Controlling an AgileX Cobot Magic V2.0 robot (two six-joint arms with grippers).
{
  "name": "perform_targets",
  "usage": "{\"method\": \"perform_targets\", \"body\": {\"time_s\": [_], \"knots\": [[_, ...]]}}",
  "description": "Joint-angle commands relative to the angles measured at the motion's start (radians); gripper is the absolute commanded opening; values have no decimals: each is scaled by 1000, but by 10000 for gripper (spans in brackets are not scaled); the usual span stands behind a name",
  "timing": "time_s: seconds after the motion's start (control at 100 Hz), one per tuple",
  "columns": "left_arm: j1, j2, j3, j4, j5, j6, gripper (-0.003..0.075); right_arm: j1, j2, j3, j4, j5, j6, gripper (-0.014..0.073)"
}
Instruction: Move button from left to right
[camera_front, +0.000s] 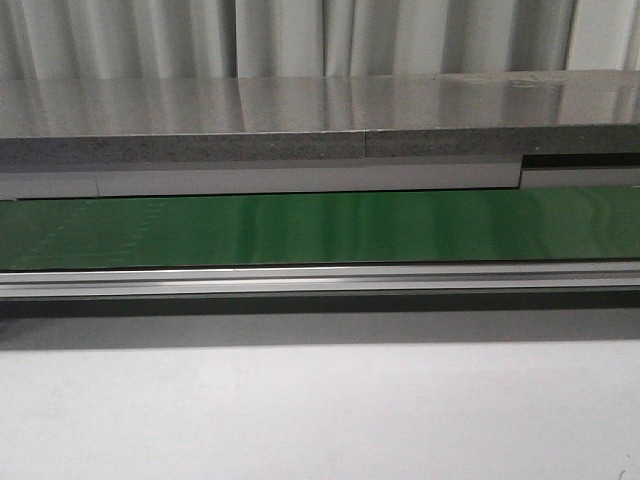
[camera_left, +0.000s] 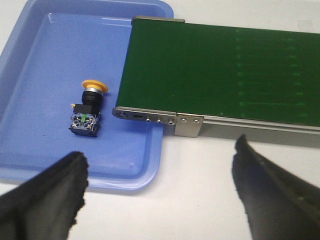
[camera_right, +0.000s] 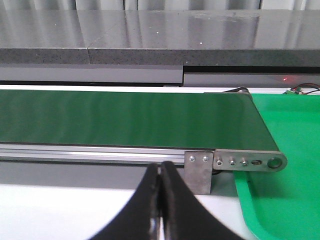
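Note:
The button (camera_left: 88, 109), a yellow-orange round head on a black boxy body with bluish-green marks, lies on its side in the blue tray (camera_left: 35, 65) in the left wrist view. My left gripper (camera_left: 160, 165) is open and empty, hanging over the white table just off the tray's corner, short of the button. My right gripper (camera_right: 160, 172) is shut with nothing between its fingers, above the white table in front of the conveyor's right end. Neither gripper shows in the front view.
A green conveyor belt (camera_front: 320, 228) runs left to right, with a metal rail along its front; it also shows in the left wrist view (camera_left: 220, 70) and the right wrist view (camera_right: 125, 117). A green tray (camera_right: 290, 165) lies at its right end. A grey shelf (camera_front: 320, 120) stands behind.

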Motion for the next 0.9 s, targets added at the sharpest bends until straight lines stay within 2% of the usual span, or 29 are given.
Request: {"method": "perform_targets", "body": {"time_s": [0.0, 0.33, 0.53, 0.67, 0.76, 0.89], "knots": [[-8, 2, -36, 10, -56, -12, 675, -1, -21, -15, 3, -84, 1, -68], [-6, 2, -43, 7, -58, -12, 669, -1, -21, -15, 3, -84, 1, -68], [-6, 95, -152, 127, 23, -12, 620, -1, -21, -15, 3, -84, 1, -68], [45, 204, -249, 129, 25, -12, 620, -1, -21, -15, 3, -84, 1, -68], [95, 285, -306, 98, 39, 48, 620, -1, -21, -15, 3, -84, 1, -68], [201, 411, -388, -62, 71, 228, 620, -1, -21, -15, 3, -84, 1, -68]]}}
